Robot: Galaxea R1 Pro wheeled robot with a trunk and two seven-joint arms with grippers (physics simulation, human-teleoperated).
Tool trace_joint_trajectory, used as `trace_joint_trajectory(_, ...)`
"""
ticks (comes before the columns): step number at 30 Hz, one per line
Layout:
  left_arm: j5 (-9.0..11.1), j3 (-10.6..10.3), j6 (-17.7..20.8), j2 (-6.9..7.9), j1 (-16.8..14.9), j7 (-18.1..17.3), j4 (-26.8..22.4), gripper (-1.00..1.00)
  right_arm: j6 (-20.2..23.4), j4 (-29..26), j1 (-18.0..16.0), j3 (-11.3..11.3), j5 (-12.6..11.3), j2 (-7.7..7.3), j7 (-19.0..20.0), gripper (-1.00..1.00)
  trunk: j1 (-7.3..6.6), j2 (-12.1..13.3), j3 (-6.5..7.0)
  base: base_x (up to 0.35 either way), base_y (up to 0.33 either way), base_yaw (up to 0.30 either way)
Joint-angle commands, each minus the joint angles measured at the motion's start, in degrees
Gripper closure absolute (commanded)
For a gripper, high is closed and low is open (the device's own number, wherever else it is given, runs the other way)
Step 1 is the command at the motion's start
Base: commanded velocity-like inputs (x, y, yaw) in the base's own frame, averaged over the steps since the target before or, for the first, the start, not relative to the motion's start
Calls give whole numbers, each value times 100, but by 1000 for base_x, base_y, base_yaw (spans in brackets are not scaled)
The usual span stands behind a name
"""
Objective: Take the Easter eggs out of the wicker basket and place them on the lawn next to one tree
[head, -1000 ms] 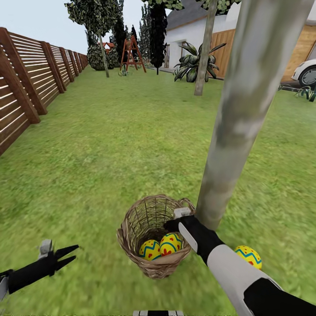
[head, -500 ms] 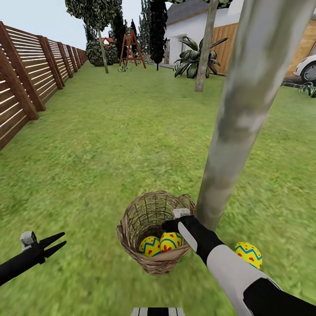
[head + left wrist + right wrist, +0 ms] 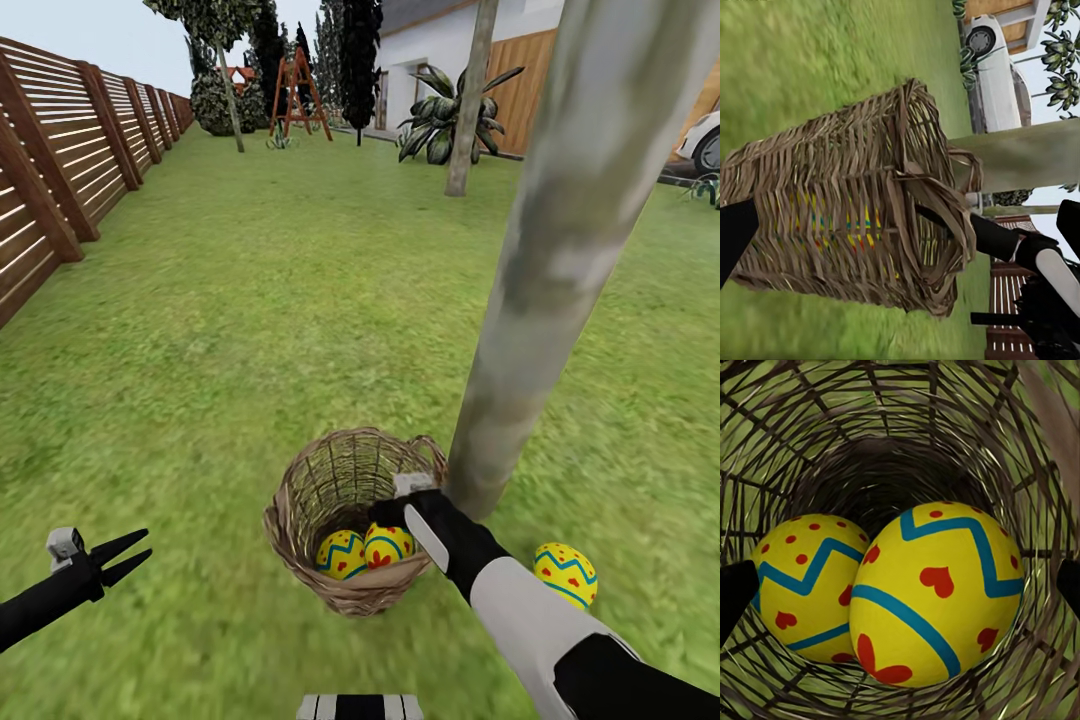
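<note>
Wicker basket, open-weave, cradles two glossy eggs.

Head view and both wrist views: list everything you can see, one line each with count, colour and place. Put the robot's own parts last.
Easter eggs in basket: two, yellow with blue zigzag and red marks, side by side at the bottom.
Easter egg on lawn: one, same pattern, on the grass by the tree's base.
Wicker basket: one, brown-tan, on the lawn beside the tree.
Tree: one, pale grey-beige trunk, leaning, right of the basket.
Lawn: bright green, all around.
Fence: brown slats, along the left.
Ladder: one, reddish, far end.
House: white, far right.
Car: white, beyond the tree.
Left gripper: black, open, above grass left of the basket.
Right gripper: black, at the basket's mouth above the eggs, open.
</note>
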Motion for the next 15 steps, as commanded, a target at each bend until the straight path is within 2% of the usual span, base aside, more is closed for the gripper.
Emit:
trace_joint_trajectory(1, 6, 7, 59, 0, -2, -16, 0, -100, 28, -13, -14, 34, -70, 9, -100, -100, -1, -2, -4, 0, 0, 0)
trace_joint_trajectory(3, 6, 4, 61, 0, -2, -16, 1, -100, 44, 14, -25, 35, -84, 81, -257, -100, -1, -2, -4, 0, 0, 0)
trace_joint_trajectory(4, 6, 2, 62, 0, -2, -16, 1, -100, 51, 35, -40, 36, -95, 133, -512, -100, -1, -2, -4, 0, 0, 0)
trace_joint_trajectory(6, 6, 2, 63, -2, -2, -16, 1, -100, 55, 39, -54, 36, -167, 157, -679, -100, -1, -2, -4, 0, 0, 0)
trace_joint_trajectory(10, 6, 2, 63, -15, -2, -16, 1, -100, 83, 221, -138, 39, -824, 182, -977, -100, -1, -2, -4, 0, 0, 0)
trace_joint_trajectory(12, 6, 2, 63, -17, -2, -16, 1, -100, 71, 391, -279, 42, -1080, 188, -1261, -100, -1, -2, -4, 0, 0, 0)
trace_joint_trajectory(15, 6, 2, 63, -17, -1, -16, 1, -100, 79, 467, -349, 48, -1175, 188, -1404, -100, 2, -3, -27, 0, 0, 0)
